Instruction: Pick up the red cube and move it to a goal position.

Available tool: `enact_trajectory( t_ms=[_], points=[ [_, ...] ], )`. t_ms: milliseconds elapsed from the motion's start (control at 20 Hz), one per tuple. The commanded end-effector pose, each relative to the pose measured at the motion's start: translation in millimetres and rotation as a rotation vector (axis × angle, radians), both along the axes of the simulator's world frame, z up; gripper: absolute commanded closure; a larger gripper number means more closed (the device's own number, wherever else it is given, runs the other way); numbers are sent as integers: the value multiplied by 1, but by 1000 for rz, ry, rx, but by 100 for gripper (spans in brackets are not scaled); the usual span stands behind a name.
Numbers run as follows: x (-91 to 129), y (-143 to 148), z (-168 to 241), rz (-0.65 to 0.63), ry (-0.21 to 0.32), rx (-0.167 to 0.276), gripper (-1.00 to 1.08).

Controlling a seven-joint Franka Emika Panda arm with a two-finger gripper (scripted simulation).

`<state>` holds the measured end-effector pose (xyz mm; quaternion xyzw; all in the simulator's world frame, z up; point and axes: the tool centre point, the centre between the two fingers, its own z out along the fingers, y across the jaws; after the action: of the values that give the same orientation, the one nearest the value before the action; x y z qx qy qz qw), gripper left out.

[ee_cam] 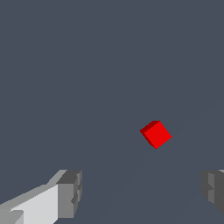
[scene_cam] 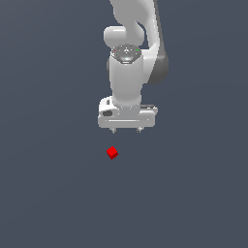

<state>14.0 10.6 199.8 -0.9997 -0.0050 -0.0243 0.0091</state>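
Observation:
The red cube [scene_cam: 112, 153] is a tiny plain bright red block on the flat dark grey floor, turned at an angle. My white gripper [scene_cam: 126, 130] hangs from the arm, pointing down, just above and slightly to the exterior view's right of the cube, apart from it. Only the short fingertips [scene_cam: 114, 130] show under the hand. In the wrist view the cube [ee_cam: 156, 134] lies ahead of the gripper [ee_cam: 142, 192], between the lines of the two grey fingers [ee_cam: 70, 192], which stand wide apart. The gripper is open and holds nothing.
The white arm [scene_cam: 128, 63] rises from the hand towards the top of the exterior view. The dark grey floor [scene_cam: 48, 193] spreads flat on all sides. No other object shows, and no goal marker shows.

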Motion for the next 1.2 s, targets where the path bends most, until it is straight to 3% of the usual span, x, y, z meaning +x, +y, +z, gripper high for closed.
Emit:
enact_trajectory(
  t_ms=[0,550,1150],
  points=[
    [0,0,0,0,0,0,-92],
    [-2,-7,-20,69,4,-3,-92],
    [-3,-33,-86,304,19,-14,-92]
  ],
)
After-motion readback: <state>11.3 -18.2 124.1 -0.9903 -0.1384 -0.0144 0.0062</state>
